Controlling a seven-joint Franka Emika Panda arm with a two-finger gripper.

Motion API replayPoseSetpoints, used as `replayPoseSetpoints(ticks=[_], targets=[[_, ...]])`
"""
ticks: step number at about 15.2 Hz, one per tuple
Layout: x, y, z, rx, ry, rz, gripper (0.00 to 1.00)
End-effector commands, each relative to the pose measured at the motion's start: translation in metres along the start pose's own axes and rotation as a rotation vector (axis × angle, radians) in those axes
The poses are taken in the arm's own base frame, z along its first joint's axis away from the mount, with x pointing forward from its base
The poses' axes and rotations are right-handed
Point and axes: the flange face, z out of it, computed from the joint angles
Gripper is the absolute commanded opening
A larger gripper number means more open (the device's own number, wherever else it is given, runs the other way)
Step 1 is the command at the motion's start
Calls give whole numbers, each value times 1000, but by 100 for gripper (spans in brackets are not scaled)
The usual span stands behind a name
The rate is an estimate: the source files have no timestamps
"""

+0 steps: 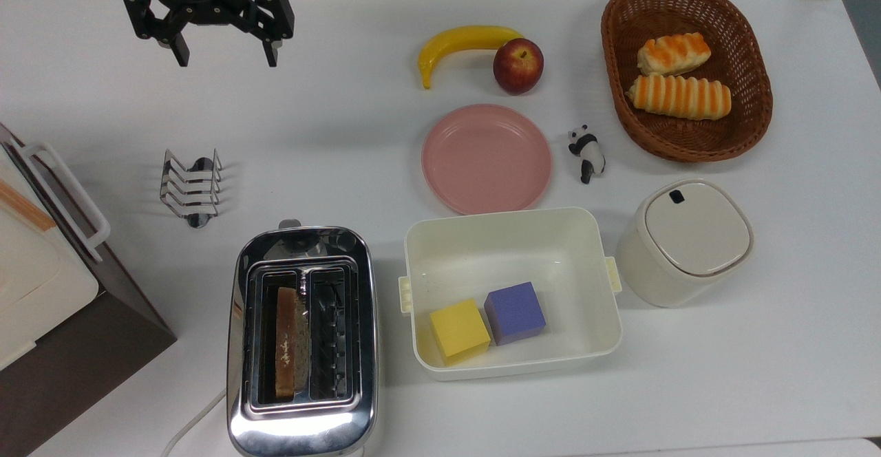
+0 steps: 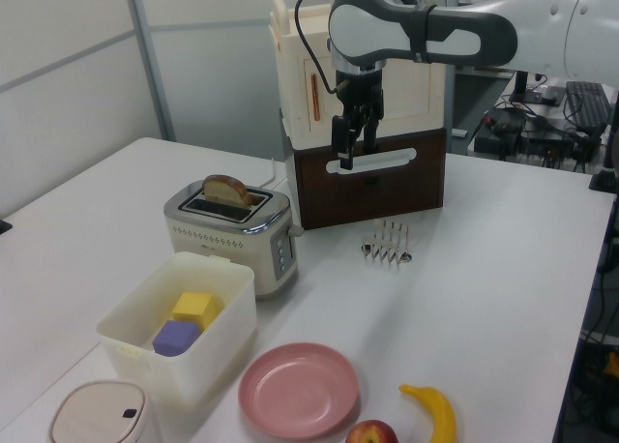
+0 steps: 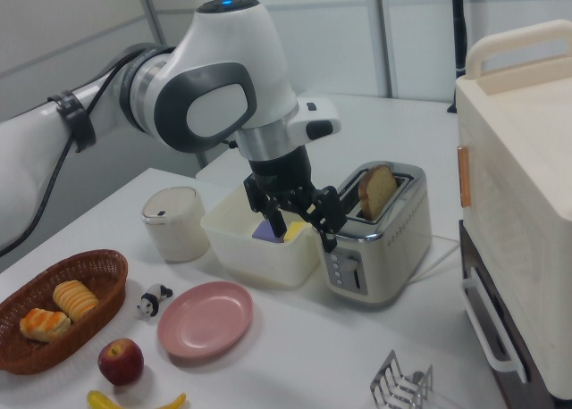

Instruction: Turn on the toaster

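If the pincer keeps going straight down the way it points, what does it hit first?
Probably bare table: the open pincer points down, well clear of the toast rack and toaster. Its height is unclear.

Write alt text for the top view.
A chrome toaster holding one bread slice sits at the table's near edge, while the open black pincer hangs far off by the opposite edge. A toast rack, pink plate and white bin lie between.
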Motion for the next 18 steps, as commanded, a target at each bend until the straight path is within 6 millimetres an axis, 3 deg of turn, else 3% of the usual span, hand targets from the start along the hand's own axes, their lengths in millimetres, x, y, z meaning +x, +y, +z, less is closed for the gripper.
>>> replayPoseSetpoints(ticks=[1,9,11,12,13,15,17,18], targets=[[-10,-1,-5,-12,-19,0,100],[-12,2,-5,-9,-26,11,100],[-14,5,-6,-7,-26,14,93],[-15,11,-6,-8,-24,23,87],[-15,12,-6,-2,-24,29,69],[-18,12,-4,4,-42,27,50],[-20,11,-2,6,-67,18,22],[-20,12,-1,4,-69,22,14]])
